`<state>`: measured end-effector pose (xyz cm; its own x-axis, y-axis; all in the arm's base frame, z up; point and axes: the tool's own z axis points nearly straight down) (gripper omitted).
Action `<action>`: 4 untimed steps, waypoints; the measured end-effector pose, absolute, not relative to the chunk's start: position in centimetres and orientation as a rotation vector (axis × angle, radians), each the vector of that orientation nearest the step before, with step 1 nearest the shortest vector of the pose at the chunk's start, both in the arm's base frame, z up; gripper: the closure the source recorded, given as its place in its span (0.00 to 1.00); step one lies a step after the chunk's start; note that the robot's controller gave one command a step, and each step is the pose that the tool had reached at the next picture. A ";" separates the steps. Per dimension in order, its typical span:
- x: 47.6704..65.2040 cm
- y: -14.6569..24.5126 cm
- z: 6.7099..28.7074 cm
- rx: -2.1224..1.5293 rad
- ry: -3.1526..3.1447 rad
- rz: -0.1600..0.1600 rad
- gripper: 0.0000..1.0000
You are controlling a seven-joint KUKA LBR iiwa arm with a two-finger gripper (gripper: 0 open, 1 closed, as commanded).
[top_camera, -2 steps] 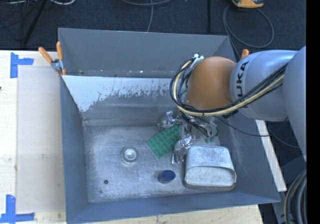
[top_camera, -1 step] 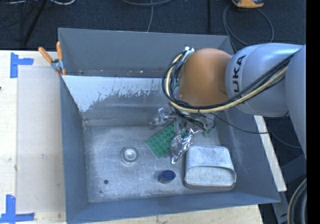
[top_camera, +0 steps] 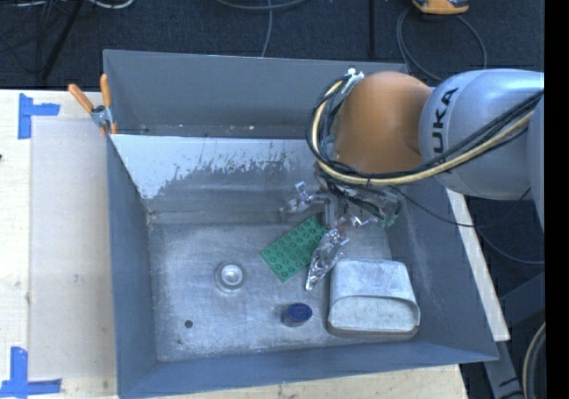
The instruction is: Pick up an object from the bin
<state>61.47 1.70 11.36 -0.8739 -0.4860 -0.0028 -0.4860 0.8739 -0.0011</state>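
While the gripper (top_camera: 322,248) hangs low over the green studded plate (top_camera: 292,250), right of mid-bin, the step reads as approach, not lift. How far it is open: cannot tell; nothing visibly held. The flat plate likely needs an edge grip. A grey pouch (top_camera: 373,298) just beside, nearer and right, crowds it. Blue cap (top_camera: 297,314) and silver disc (top_camera: 230,276) lie clear.

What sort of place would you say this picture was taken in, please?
Most likely a robotics lab's grasping test cell: a silver KUKA arm reaches into a grey metal bin holding a green studded plastic plate and other loose odds, with black cables on dark carpet behind.
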 end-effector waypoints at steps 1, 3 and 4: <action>61.5 1.4 7.6 -1.078 2.944 0.001 0.00; 61.6 4.7 7.8 -1.220 2.889 -0.008 1.00; 61.8 4.8 20.2 -1.212 2.888 -0.003 1.00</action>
